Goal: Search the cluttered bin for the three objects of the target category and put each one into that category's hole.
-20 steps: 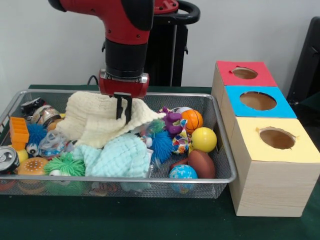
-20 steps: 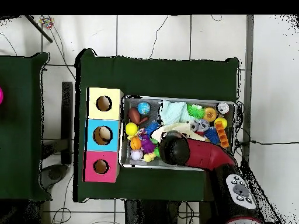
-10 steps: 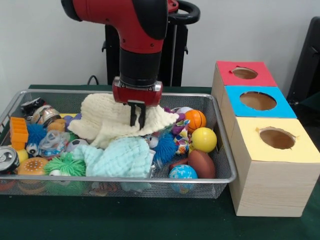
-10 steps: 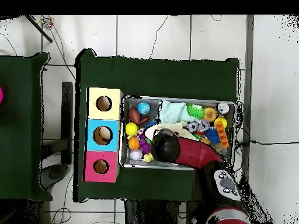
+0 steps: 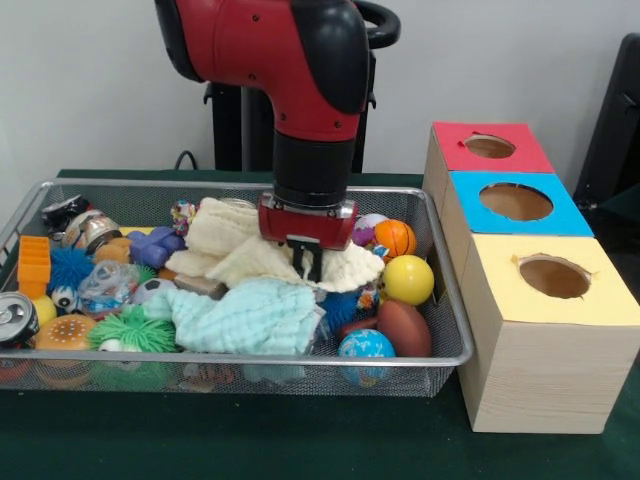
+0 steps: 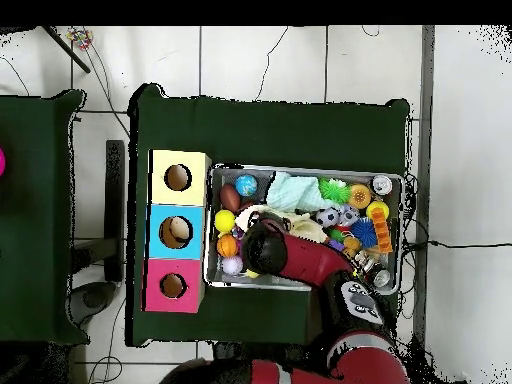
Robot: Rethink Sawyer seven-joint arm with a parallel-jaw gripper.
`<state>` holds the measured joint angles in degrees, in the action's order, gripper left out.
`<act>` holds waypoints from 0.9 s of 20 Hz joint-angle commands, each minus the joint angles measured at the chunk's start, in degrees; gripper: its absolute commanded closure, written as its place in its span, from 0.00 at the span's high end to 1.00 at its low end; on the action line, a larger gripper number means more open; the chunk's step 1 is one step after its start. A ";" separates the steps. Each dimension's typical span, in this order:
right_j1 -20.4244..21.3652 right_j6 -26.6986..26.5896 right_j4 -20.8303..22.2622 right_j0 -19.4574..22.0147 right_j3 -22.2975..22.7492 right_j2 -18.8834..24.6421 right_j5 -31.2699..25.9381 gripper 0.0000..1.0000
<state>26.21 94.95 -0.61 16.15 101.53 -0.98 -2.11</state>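
Note:
My gripper [image 5: 308,262] hangs low in the wire bin [image 5: 250,357], right of its middle, fingers pinched shut on a cream knitted cloth [image 5: 235,250] that drapes to both sides of them. Just right of the gripper lie an orange basketball [image 5: 395,237], a yellow ball [image 5: 408,279], a brown football [image 5: 403,327] and a globe ball [image 5: 365,350]. A light blue cloth [image 5: 250,315] lies in front of the gripper. In the overhead view the arm [image 6: 290,258] hides the gripper; the cream cloth [image 6: 303,228] peeks out beside it.
Three boxes with holes stand right of the bin: red [image 5: 490,147], blue [image 5: 515,200], yellow [image 5: 553,277]. The bin's left half holds a purple toy [image 5: 155,247], an orange block [image 5: 37,260], a can [image 5: 15,318], a green spiky ball [image 5: 130,330] and other clutter.
The gripper has moved right across the bin and a little lower, dragging the cream cloth with it. A purple toy and other items on the left are now uncovered.

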 commanded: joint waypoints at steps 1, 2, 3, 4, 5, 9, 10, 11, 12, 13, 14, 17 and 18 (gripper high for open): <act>-6.49 16.80 -5.70 -2.87 4.20 6.33 1.22 0.00; -6.47 16.99 -6.16 -3.12 4.10 6.40 1.09 0.00; -6.43 17.19 -6.61 -3.39 4.02 6.43 0.99 0.00; -6.33 17.34 -7.01 -3.61 3.97 6.44 0.83 0.00; -6.25 17.42 -7.35 -3.75 3.88 6.48 0.61 0.00; -6.04 17.90 -8.66 -4.09 3.84 6.93 0.34 0.00; -6.01 18.03 -9.11 -4.40 3.76 6.88 0.28 0.00; -5.98 18.19 -9.56 -4.55 3.71 6.91 0.17 0.00; -5.96 18.35 -10.01 -4.69 3.66 6.93 0.06 0.00; -5.85 18.43 -10.40 -4.92 3.57 6.83 -0.22 0.00; -5.68 18.42 -10.79 -4.99 3.66 6.81 -0.50 0.00; -4.90 18.61 -12.28 -5.81 3.79 6.30 -1.56 0.00; -4.81 18.62 -12.76 -6.12 3.72 6.07 -1.72 0.00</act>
<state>25.23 97.74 -8.86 12.57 101.61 -1.00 -1.39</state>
